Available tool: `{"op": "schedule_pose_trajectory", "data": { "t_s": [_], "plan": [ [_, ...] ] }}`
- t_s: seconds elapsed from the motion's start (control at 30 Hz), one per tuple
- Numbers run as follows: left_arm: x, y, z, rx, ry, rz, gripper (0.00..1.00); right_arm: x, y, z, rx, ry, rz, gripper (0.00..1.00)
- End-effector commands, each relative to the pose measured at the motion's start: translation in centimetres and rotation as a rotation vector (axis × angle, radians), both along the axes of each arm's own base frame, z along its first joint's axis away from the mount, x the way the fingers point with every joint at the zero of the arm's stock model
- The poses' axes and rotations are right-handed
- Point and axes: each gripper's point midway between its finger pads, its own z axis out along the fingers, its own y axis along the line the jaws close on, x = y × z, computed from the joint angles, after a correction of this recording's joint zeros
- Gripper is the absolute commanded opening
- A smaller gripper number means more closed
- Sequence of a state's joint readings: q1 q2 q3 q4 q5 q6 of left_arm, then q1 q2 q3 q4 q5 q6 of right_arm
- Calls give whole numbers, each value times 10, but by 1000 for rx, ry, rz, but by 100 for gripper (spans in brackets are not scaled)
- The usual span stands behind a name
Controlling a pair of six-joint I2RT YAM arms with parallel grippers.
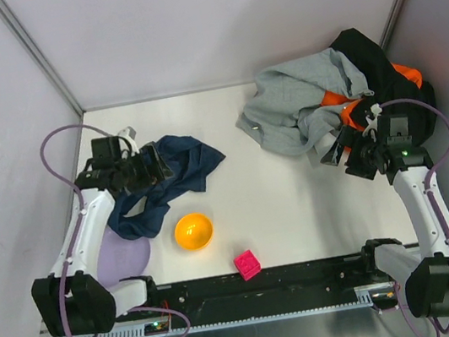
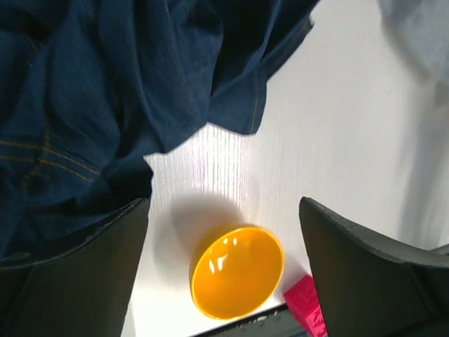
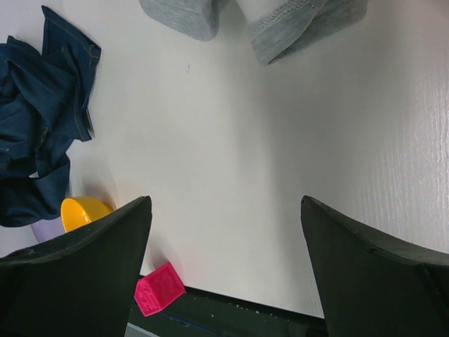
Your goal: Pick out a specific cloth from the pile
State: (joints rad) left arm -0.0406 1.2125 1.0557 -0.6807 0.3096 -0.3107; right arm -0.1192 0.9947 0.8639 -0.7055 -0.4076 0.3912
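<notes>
The left gripper (image 2: 224, 210) is spread wide and holds nothing. In its wrist view bare counter (image 2: 351, 140) and the orange bowl (image 2: 238, 270) show in the gap between the fingers. The dark navy cloth (image 2: 105, 91) fills the upper left of that view and runs down behind the left finger. From above, this gripper hangs over the left part of the cloth, which lies crumpled in the left half of the frame, well apart from the pile (image 1: 324, 97) at upper right. The bowl sits just below the cloth. A pink cube (image 1: 247, 264) lies lower right of the bowl, and a pale purple disc (image 1: 127, 252) shows beside the cloth's lower edge, partly under the left arm.

The right gripper (image 1: 350, 153) is also wide open and empty, at the pile's lower edge. Its wrist view shows the hems of the grey garment (image 3: 295, 21) along the top of the frame.
</notes>
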Motion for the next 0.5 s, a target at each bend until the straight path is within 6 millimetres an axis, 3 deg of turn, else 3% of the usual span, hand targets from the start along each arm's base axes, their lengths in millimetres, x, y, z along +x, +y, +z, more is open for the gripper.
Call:
{"op": "schedule_pose_trajectory", "data": {
  "t_s": [0.0, 0.2, 0.47],
  "plan": [
    [-31, -2, -37, 87, 152, -60, 91, -3, 2, 3, -4, -18, 13, 92],
    [-44, -3, -71, 102, 295, -62, 91, -4, 3, 4, -2, -22, 22, 92],
    [-30, -1, -106, 136, 440, -66, 92, -4, 6, 5, 7, -26, 33, 92]
  ]
}}
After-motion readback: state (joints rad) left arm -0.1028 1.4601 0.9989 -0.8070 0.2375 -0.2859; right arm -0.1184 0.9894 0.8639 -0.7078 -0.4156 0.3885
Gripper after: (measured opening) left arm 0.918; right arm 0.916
